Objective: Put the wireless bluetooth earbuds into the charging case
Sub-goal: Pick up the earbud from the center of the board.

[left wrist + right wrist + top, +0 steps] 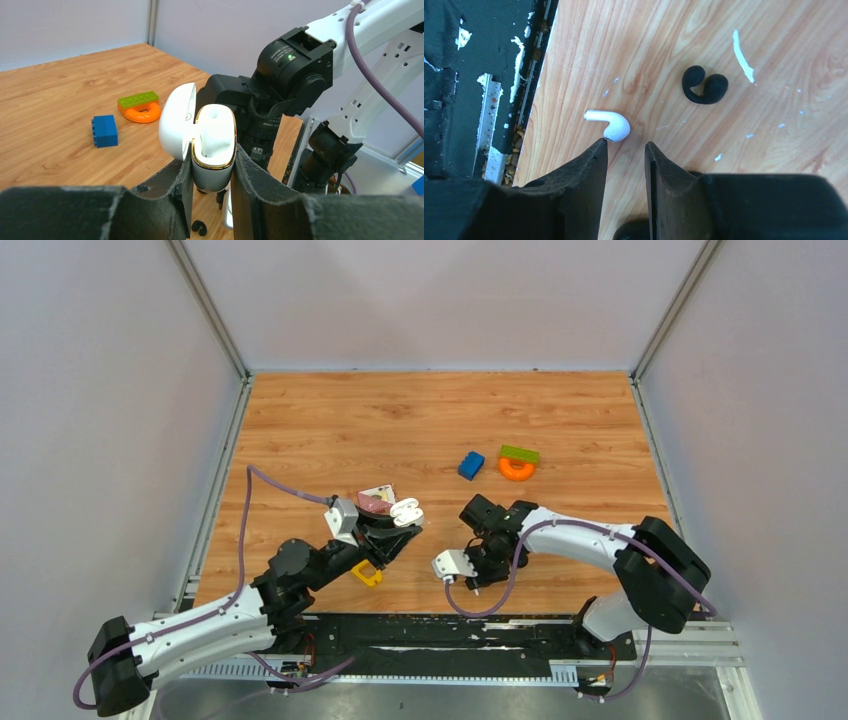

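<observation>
Our raised left end effector [212,161] clamps the open-lidded charging case [215,131]; we cannot tell its contents. Right of the case, our right end effector [626,150] points down, slightly apart, beside a white earbud [610,122] on the worktop [674,40].

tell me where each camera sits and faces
Top external: above, behind the arms, looking down on the table; both arms show.
Left wrist: on the left gripper, facing rightward past the clamped charging case; fingers show.
Right wrist: on the right gripper, facing down at a white earbud; fingers show.
Shared: top and left wrist both see the blue block.
</observation>
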`<state>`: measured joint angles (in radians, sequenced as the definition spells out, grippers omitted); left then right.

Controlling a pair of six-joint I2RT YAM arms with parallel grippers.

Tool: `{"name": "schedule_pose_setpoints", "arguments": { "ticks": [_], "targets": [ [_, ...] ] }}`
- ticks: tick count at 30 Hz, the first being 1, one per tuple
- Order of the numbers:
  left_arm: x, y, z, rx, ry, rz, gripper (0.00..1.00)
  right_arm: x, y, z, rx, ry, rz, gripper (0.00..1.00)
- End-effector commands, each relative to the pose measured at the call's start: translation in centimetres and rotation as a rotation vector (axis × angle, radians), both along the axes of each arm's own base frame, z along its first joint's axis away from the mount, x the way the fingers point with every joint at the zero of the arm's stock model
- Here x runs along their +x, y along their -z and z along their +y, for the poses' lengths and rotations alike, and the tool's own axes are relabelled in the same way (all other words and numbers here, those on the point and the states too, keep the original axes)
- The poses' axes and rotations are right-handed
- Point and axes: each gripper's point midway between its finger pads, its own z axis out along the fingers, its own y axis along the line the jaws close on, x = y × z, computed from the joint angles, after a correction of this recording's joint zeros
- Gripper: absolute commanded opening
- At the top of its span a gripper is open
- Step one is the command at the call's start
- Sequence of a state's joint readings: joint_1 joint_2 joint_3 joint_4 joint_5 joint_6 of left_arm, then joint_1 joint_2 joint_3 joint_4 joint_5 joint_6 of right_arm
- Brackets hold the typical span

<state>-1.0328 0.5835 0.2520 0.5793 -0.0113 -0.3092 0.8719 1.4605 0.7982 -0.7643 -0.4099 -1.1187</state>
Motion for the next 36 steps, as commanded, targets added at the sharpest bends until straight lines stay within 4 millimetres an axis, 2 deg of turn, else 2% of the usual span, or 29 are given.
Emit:
{"name": "schedule_pose_setpoints", "arguments": {
  "ticks": [1, 21, 29, 33, 36],
  "targets": [
    [-0.2, -2.4, 0.3, -0.058, 0.001, -0.03, 0.0, -1.0, 0.7, 0.2, 0.0, -0.073, 0.034, 0.34],
    [-0.1, -1.9, 0.3, -0.059, -0.003, -0.017, 0.0, -2.0, 1.3, 1.5, 0.05, -0.054, 0.06, 0.36],
    [-0.2, -1.7, 0.3, -0.054, -0.001, -0.015, 0.0, -1.8, 1.6, 0.9, 0.029, -0.047, 0.036, 0.29],
    [0.0, -1.4, 0.3, -0.046, -0.009, -0.011, 0.0, -0.6, 0.1, 0.5, 0.027, -0.008, -0.043, 0.24],
    [0.3, -1.0, 0.2, -0.031, -0.024, -0.006, 0.0, 0.9, -3.0, 0.7, 0.074, 0.043, -0.148, 0.22]
  ]
}}
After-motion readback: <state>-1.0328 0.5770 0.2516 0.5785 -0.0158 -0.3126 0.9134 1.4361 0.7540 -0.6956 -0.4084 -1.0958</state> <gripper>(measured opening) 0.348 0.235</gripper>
